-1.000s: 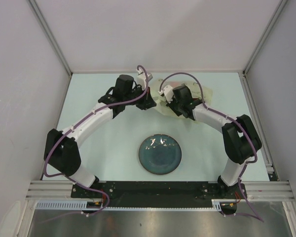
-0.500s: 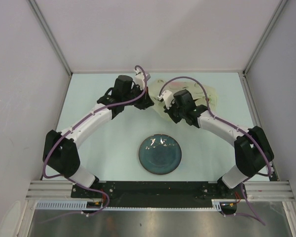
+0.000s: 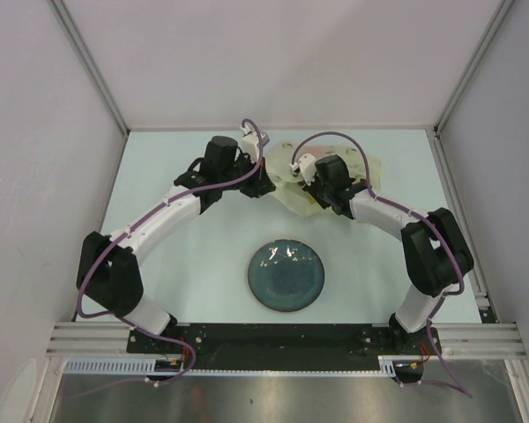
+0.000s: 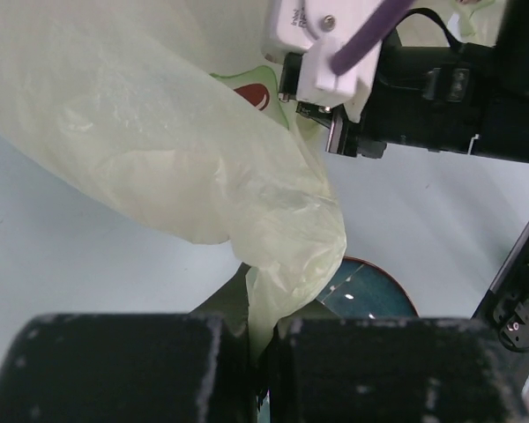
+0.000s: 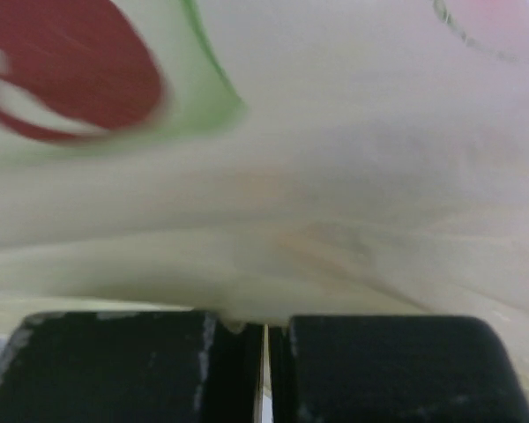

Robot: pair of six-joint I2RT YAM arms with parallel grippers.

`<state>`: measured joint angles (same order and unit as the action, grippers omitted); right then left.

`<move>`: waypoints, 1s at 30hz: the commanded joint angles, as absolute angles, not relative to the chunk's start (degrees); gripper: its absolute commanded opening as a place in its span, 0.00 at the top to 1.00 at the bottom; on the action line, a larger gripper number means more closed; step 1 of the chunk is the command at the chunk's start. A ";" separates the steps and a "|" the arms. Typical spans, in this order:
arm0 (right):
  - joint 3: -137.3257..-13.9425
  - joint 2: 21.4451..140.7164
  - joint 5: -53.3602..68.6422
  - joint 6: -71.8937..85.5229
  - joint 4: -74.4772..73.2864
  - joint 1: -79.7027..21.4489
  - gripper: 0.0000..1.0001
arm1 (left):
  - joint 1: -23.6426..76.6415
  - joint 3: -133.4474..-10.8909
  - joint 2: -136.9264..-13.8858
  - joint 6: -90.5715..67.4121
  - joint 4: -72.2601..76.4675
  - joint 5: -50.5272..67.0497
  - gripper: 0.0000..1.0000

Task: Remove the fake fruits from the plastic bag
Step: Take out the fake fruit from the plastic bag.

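Right elbow (image 3: 434, 251) drawn inward, left fingers (image 4: 123, 370) and right fingers (image 5: 106, 370) pinched shut on plastic bag (image 4: 185, 150) (red print (image 4: 251, 95) showing)

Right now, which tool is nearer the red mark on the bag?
Right. The right tool pinches the plastic bag close beside the red mark; the left tool grips a fold of the bag farther from the mark.

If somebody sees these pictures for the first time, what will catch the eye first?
The pale yellow-green plastic bag at the far middle of the table stands out: the left hand and the right hand are each shut on a fold of it. A dark blue-green plate lies nearer, in the middle of the table. A red mark with a green edge shows on the bag.
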<state>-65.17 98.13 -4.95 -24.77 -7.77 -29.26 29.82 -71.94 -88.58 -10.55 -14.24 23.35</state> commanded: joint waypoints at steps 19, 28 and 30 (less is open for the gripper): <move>-71.88 104.41 -1.58 -26.63 -7.38 -28.04 0.69 | 29.53 -73.39 -90.00 -9.58 -12.31 26.10 1.00; -76.02 111.35 3.24 -24.44 -10.80 -25.32 0.69 | 29.53 -73.30 -89.65 -9.14 -11.87 25.66 1.00; -76.20 112.14 3.52 -24.08 -11.16 -25.31 0.66 | 29.53 -73.21 -89.74 -9.14 -11.69 25.75 1.00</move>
<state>-73.78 110.48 0.64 -25.67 -9.65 -26.15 29.82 -71.96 -90.59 -10.04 -14.02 24.67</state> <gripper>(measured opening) 0.307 0.009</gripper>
